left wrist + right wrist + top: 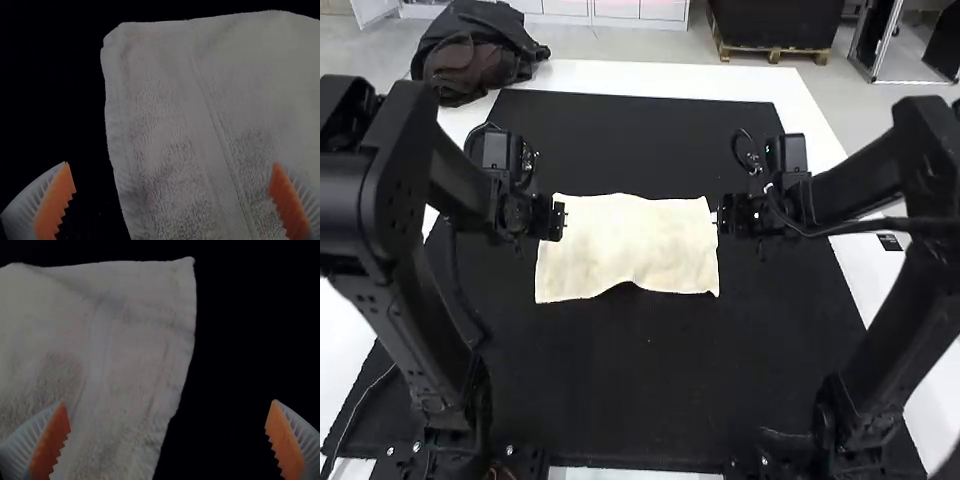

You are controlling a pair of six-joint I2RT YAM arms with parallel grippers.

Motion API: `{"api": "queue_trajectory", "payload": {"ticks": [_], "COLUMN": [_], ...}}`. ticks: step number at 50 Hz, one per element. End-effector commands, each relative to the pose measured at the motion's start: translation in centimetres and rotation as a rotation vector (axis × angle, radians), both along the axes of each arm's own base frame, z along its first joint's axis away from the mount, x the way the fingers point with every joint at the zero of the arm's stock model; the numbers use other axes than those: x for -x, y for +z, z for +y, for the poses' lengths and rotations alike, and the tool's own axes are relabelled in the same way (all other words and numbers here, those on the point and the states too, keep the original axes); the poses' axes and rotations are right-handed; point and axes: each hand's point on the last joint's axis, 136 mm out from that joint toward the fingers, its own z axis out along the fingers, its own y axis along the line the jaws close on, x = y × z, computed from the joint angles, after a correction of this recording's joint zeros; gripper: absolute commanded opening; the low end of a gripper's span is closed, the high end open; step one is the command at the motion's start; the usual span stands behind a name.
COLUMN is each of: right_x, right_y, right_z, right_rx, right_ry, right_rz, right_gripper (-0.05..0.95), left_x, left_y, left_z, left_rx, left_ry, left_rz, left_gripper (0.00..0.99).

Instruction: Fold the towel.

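A cream towel lies spread as a wide rectangle on the black mat, slightly wavy along its near and far edges. At its left edge is my left gripper; at its right edge is my right gripper. In the left wrist view my left gripper is open, with the towel's side edge running between its fingers, unpinched. My right gripper is likewise open in the right wrist view, above the opposite side edge of the towel. One corner shows beyond the fingers in each wrist view.
The black mat covers most of the white table. A dark bundle of cloth sits at the far left corner. Cables run along both arms and over the mat's left side.
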Motion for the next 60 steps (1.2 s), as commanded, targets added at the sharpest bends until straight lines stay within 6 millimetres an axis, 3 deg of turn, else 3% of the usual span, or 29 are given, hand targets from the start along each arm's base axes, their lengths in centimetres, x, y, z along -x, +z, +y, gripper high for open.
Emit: {"api": "queue_trajectory", "payload": {"ticks": [1,17,37,49,60], "right_x": [-1.2,-3.2,-5.8,-6.1,-6.4], "right_y": [0.6,-1.1,-2.7,-4.3,-5.7], "right_z": [0.9,1.6,2.5,3.9,4.0], "right_rx": [-0.014,-0.023,-0.03,-0.029,-0.028], "right_ry": [0.01,0.024,0.04,0.065,0.063], "right_rz": [-0.033,-0.028,-0.022,-0.008,0.002], "right_gripper": [0.9,0.9,0.91,0.91,0.91], "left_x": [-1.7,-3.4,-4.8,-5.5,-6.2], "left_y": [1.0,-1.8,-2.3,-3.5,-4.7], "left_z": [-0.1,0.7,4.1,4.0,4.0], "left_rx": [-0.011,-0.069,-0.137,-0.143,-0.141], "left_ry": [-0.027,-0.037,0.036,0.023,0.022], "left_rz": [-0.037,0.009,-0.021,-0.001,0.014], "left_gripper": [0.908,0.913,0.921,0.92,0.918]}}
